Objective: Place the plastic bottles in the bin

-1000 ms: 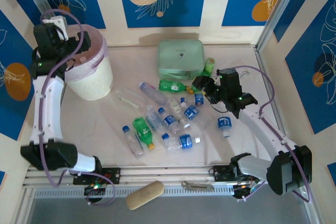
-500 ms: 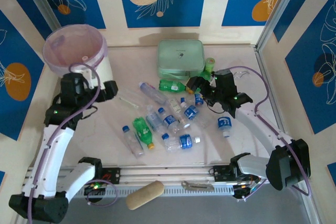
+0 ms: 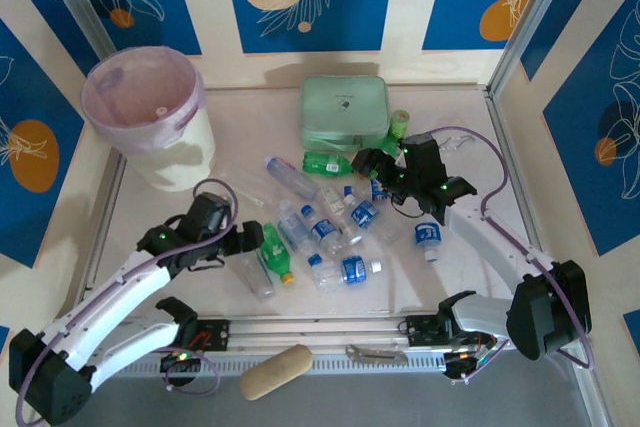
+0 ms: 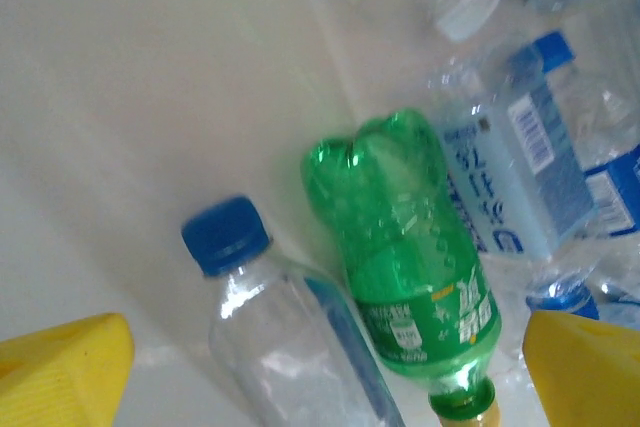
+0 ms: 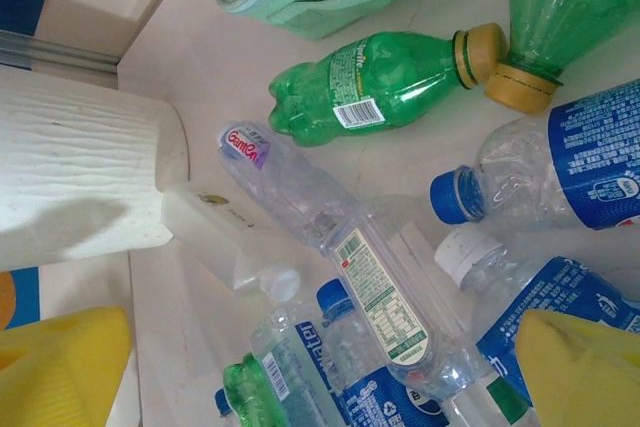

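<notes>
From above, the bin (image 3: 185, 152) stands in the far left corner of the surface (image 3: 250, 117), a pink bag folded over its rim; what lies inside is hard to make out. The bottles (image 3: 325, 232) lie scattered over the middle, with one blue-labelled bottle (image 3: 428, 237) apart toward the right edge. A mint-green case (image 3: 345, 112) sits at the far edge. The left pincer (image 3: 243, 244) hangs low at the left end of the scatter, and the right pincer (image 3: 372, 169) is just on the near side of the case. From here the gap between either pair of fingers is too small to judge.

The left wrist camera settles it for that arm: its yellow fingers (image 4: 65, 372) sit at the two lower corners, spread wide, gripping nothing. Between them a green bottle (image 4: 410, 247) and a clear bottle with a blue cap (image 4: 270, 337) lie side by side, both cut off at the lower edge.

The right wrist camera shows that arm's fingers (image 5: 60, 372) just as wide and empty. Beyond them a green bottle with a yellow cap (image 5: 380, 82) lies beside the case, a second green bottle (image 5: 565, 2) is cut off at the top right, and the bin's ribbed white wall fills the left edge.
</notes>
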Robot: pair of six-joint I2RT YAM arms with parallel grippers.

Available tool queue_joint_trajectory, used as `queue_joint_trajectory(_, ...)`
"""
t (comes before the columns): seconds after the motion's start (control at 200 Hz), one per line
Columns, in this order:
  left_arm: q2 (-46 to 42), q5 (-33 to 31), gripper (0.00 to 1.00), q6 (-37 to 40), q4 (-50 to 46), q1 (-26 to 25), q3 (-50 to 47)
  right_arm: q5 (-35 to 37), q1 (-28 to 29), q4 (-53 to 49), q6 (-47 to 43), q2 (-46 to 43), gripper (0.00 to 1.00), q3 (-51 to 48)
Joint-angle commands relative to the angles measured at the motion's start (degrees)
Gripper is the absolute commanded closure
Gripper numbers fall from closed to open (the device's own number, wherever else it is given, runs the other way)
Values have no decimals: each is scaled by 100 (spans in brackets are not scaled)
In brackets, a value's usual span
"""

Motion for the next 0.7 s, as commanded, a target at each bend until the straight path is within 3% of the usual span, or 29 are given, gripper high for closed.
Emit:
queue_joint_trajectory(0.0,180,-559,1,-956,-421,-604,-131,42,-9,37,51,113,1,111)
queue_joint_trajectory(0.135,695,-781,1,-1442,-311,-1274,-216,14,-13,-60,76,168,1,115)
queue_joint_trajectory(0.285,1262,-937,0,-1677,-46,-1689,-244,96,-43,-142,68,31,1,35)
queue_joint_trajectory(0.49,1663,-1078,1,-1800,248,-1788,-543,148,-160,-143,97,-153,1,-105)
queue_joint_trajectory(0.695,1660,-1211,9,-1861,404,-1788,-754,130,-194,-135,92,-153,1,-144)
